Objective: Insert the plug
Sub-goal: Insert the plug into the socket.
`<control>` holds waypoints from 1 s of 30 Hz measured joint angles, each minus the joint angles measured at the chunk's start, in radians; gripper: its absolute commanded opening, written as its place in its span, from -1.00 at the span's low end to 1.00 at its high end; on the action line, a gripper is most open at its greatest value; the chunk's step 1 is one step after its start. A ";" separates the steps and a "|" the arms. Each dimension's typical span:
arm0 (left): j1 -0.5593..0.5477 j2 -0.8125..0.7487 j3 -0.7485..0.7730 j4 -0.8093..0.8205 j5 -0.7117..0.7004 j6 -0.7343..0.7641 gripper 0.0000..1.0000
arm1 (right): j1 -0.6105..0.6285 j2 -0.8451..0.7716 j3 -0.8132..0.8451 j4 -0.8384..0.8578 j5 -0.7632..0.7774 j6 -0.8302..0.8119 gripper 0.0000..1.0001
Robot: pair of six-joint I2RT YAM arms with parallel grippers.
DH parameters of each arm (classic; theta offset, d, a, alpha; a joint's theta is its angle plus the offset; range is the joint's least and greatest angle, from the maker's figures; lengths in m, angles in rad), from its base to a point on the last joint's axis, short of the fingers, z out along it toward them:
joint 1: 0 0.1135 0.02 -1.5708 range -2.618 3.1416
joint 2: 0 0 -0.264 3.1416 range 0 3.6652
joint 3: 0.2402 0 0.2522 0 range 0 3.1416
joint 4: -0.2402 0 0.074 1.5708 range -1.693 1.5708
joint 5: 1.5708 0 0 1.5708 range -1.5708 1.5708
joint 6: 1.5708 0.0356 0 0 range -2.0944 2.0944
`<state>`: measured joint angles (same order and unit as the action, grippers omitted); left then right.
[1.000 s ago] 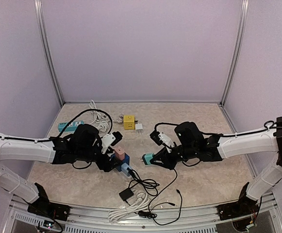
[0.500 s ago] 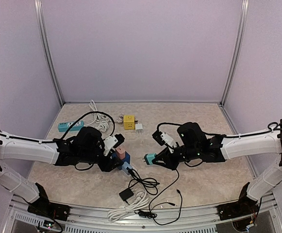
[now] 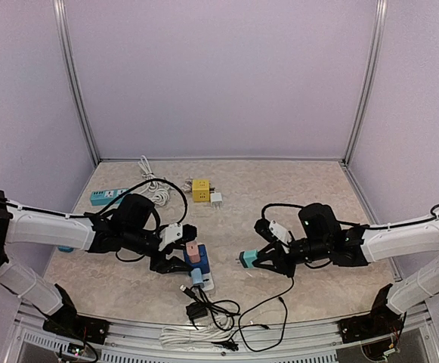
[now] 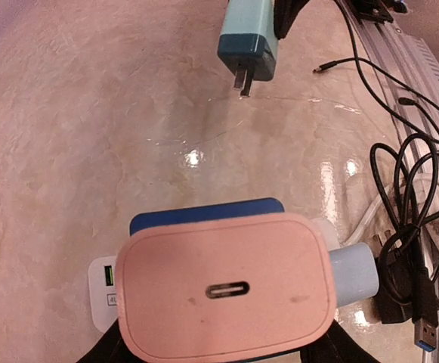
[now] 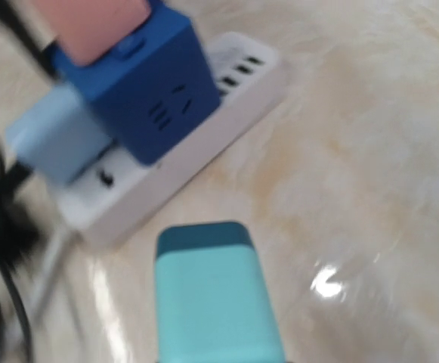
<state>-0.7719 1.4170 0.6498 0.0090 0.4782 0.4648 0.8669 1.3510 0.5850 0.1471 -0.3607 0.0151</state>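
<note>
- Plug (image 3: 247, 259), teal, was clamped in the right gripper (image 3: 257, 259), held low over the table (image 3: 295, 189) with its prongs pointing left toward the strip (image 3: 202, 281).
- It was in no socket and hung well apart from the cube (image 4: 204, 215).
- Compared with a second before, the plug and right gripper had drawn back to the right and nearer the front edge, so the gap to the cube was wider.
- The left gripper (image 3: 178, 255) was closed on the blue cube's sides; a pink charger (image 4: 227, 287) sat on the cube's top face.
- The cube stood on the white strip, with a pale blue plug (image 4: 353, 274) at its side and black cable leading off it.
- Since the earlier frame the left arm had pulled in. The strip and cube had shifted a little toward the front, and the strip had swung from a slant to nearly straight at the front rail.
- The black adapter (image 3: 196, 310) and loose cables lay bunched closer to that rail than before.
</note>
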 measured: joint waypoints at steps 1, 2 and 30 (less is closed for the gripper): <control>0.003 0.011 0.002 0.006 0.027 0.053 -1.00 | -0.003 -0.018 -0.034 0.022 -0.012 -0.033 -1.00; 0.005 0.027 0.005 0.018 0.061 0.112 -1.00 | -0.007 -0.032 -0.068 0.052 -0.029 -0.068 -1.00; 0.041 0.365 0.317 -0.106 0.408 0.408 -1.00 | -0.074 0.160 -0.211 0.578 -0.242 -0.254 -1.00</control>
<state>-0.7307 1.7817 0.9672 -0.0971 0.8864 0.8730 0.7933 1.5108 0.3744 0.7246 -0.6029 -0.2394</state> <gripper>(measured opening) 0.575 0.196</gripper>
